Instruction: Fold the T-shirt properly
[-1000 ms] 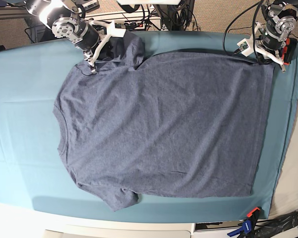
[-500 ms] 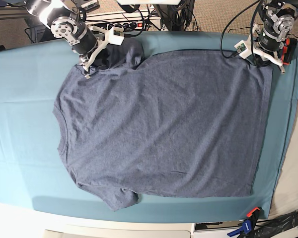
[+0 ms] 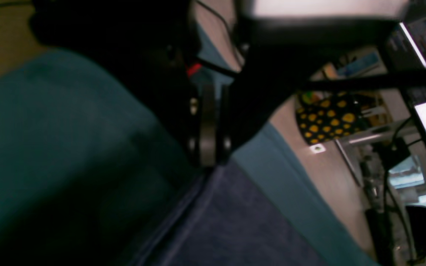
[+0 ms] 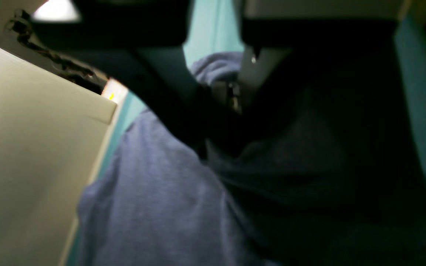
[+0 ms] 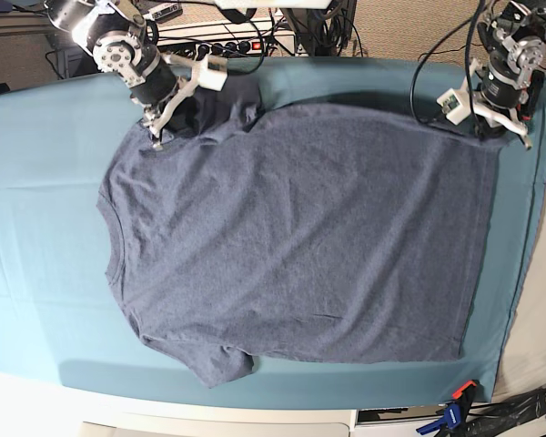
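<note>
Change since earlier: both grippers have been shifted slightly along the far edge of the table cloth [image 5: 36,182]; the far sleeve has been drawn in and bunched a little more.
T-shirt [image 5: 300,237]: spread flat across the middle of the table cloth, collar toward the base view's left edge, hem toward the right, no lettering showing, so the print is judged to face down.
Right gripper [image 5: 160,135]: jaws closed on the shoulder seam beside the far sleeve, cloth pinched between them in the wrist view.
Left gripper [image 5: 488,129]: jaws closed at the far hem corner; the blurred wrist view suggests the corner is pinched, though this is not certain.
Why held so: two points along one long side are taken, probably so that side can be lifted evenly and carried over toward the near edge.
Progress: no fold made yet.
</note>
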You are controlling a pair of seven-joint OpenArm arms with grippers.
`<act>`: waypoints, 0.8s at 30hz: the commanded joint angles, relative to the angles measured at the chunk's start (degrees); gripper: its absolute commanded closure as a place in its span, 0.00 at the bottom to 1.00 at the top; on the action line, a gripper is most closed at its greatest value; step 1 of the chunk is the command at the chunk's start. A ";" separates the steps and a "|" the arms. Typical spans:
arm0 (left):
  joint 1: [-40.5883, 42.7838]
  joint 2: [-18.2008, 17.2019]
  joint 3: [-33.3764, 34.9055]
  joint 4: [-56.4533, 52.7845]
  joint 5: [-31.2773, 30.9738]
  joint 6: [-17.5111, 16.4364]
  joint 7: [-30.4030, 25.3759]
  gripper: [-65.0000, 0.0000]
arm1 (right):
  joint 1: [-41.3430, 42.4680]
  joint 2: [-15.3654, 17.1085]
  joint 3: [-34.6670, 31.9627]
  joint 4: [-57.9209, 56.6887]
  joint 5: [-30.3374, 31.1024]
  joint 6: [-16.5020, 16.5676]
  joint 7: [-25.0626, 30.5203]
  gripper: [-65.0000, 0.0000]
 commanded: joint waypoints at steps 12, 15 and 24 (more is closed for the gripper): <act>-0.11 -1.09 -0.55 0.96 0.07 1.07 0.02 1.00 | 3.43 -2.03 0.44 1.11 -0.07 -1.14 -0.66 1.00; -0.11 -1.09 -0.55 0.96 0.09 1.09 0.00 1.00 | 3.41 -2.03 0.81 1.11 -0.04 -1.14 -1.20 1.00; -0.52 -1.07 -0.55 0.96 0.07 1.09 0.00 1.00 | 3.43 -2.01 1.07 1.11 -0.02 -1.11 -1.31 1.00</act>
